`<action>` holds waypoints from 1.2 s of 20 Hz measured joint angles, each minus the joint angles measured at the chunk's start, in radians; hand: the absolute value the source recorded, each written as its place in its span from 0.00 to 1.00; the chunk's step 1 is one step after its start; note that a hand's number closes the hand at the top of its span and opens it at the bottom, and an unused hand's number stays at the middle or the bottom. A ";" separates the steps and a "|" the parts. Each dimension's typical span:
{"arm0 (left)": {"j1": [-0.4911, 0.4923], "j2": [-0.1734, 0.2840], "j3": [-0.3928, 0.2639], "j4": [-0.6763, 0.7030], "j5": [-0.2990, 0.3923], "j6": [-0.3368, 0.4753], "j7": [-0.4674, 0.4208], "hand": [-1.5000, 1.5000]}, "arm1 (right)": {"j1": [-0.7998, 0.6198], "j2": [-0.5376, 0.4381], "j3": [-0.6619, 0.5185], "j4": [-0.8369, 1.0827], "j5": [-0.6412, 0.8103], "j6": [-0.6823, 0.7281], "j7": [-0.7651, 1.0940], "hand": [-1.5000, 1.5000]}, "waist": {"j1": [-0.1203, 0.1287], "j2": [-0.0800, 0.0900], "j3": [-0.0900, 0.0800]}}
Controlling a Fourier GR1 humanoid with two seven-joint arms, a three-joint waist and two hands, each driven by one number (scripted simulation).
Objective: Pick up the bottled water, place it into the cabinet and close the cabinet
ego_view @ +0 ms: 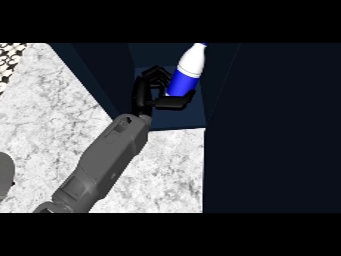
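Marble counter [69, 125]; inside the dark cabinet [202, 107] (open), left hand [149, 95] fingers curl around the tilted bottled water [186, 70]

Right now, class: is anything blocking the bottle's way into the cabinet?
Nothing visible does. The hand has its fingers curled round the bottle, which is tilted and already at the dark cabinet opening above the counter. The cabinet's inside is too dark to check further.
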 measured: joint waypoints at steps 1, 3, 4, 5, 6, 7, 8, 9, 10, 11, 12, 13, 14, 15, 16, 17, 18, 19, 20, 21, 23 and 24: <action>-0.022 0.000 0.010 0.030 -0.002 0.016 -0.003 1.00 | -0.002 -0.001 -0.006 0.002 -0.001 0.006 -0.005 0.00 | -0.001 0.001 0.000; -0.060 0.001 0.015 0.090 -0.024 0.062 -0.010 1.00 | -0.003 0.002 -0.005 0.004 -0.003 0.010 -0.010 0.00 | -0.001 0.003 0.000; -0.075 0.010 0.015 0.121 -0.037 0.079 -0.013 1.00 | 0.001 0.000 -0.007 0.006 -0.003 0.016 -0.015 0.00 | -0.004 0.004 0.000; -0.095 0.009 0.007 0.153 -0.054 0.110 -0.008 1.00 | 0.001 -0.001 -0.008 0.009 -0.003 0.021 -0.019 0.00 | -0.007 0.005 0.001; -0.113 0.013 0.002 0.183 -0.070 0.137 -0.008 0.00 | -0.003 -0.001 -0.014 0.010 -0.005 0.024 -0.021 0.00 | -0.008 0.007 0.001; -0.132 0.014 -0.003 0.212 -0.085 0.169 -0.002 0.00 | 0.000 0.000 -0.016 0.011 -0.007 0.027 -0.025 0.00 | -0.011 0.008 0.001; -0.144 0.011 -0.006 0.238 -0.097 0.194 -0.004 0.00 | 0.003 0.000 -0.020 0.012 -0.009 0.031 -0.028 0.00 | -0.012 0.008 0.001; -0.163 0.009 -0.007 0.264 -0.106 0.210 0.003 0.00 | 0.002 0.001 -0.024 0.014 -0.010 0.035 -0.032 0.00 | -0.012 0.008 0.001; -0.177 0.007 -0.008 0.287 -0.113 0.224 0.006 0.00 | 0.000 0.001 -0.029 0.015 -0.012 0.038 -0.033 0.00 | -0.012 0.009 0.001; -0.189 0.007 -0.007 0.308 -0.118 0.234 0.006 0.00 | 0.001 0.000 -0.026 0.014 -0.014 0.044 -0.035 0.00 | -0.014 0.011 0.001; -0.197 0.006 -0.006 0.326 -0.123 0.251 0.003 0.00 | 0.001 0.001 -0.024 0.015 -0.015 0.047 -0.035 0.00 | -0.015 0.011 0.000; -0.206 0.004 -0.006 0.340 -0.128 0.268 0.000 0.00 | 0.008 -0.002 -0.032 0.013 -0.018 0.051 -0.039 0.00 | -0.015 0.011 0.000; -0.214 0.008 -0.002 0.353 -0.131 0.278 -0.007 0.00 | 0.009 -0.003 -0.036 0.014 -0.020 0.056 -0.042 0.00 | -0.017 0.013 0.000; -0.223 0.010 0.004 0.361 -0.130 0.282 -0.014 0.00 | 0.010 -0.004 -0.041 0.015 -0.021 0.062 -0.048 0.00 | -0.018 0.013 0.000; -0.224 0.012 0.012 0.362 -0.128 0.277 -0.031 0.00 | 0.014 -0.007 -0.046 0.015 -0.023 0.067 -0.050 0.00 | -0.019 0.014 0.000; -0.230 0.018 0.017 0.363 -0.127 0.265 -0.043 0.00 | 0.016 -0.009 -0.051 0.016 -0.024 0.072 -0.051 0.00 | -0.018 0.015 -0.001; -0.235 0.018 0.024 0.358 -0.124 0.255 -0.060 0.00 | 0.019 -0.012 -0.056 0.015 -0.027 0.078 -0.054 0.00 | -0.017 0.015 -0.001; -0.237 0.022 0.039 0.345 -0.113 0.237 -0.079 0.00 | 0.023 -0.009 -0.049 0.016 -0.027 0.079 -0.056 0.00 | -0.016 0.014 -0.001; -0.242 0.021 0.059 0.325 -0.098 0.227 -0.102 1.00 | 0.021 -0.009 -0.048 0.017 -0.027 0.083 -0.058 0.00 | -0.015 0.015 -0.002; -0.241 0.017 0.079 0.300 -0.082 0.214 -0.135 1.00 | 0.020 -0.008 -0.045 0.018 -0.027 0.085 -0.058 0.00 | -0.011 0.015 -0.002; -0.232 0.010 0.115 0.250 -0.047 0.163 -0.193 1.00 | 0.016 -0.004 -0.042 0.021 -0.028 0.087 -0.059 0.00 | -0.006 0.014 -0.003; -0.226 0.010 0.132 0.232 -0.032 0.126 -0.218 1.00 | 0.020 -0.004 -0.044 0.023 -0.027 0.090 -0.063 0.00 | -0.005 0.013 -0.003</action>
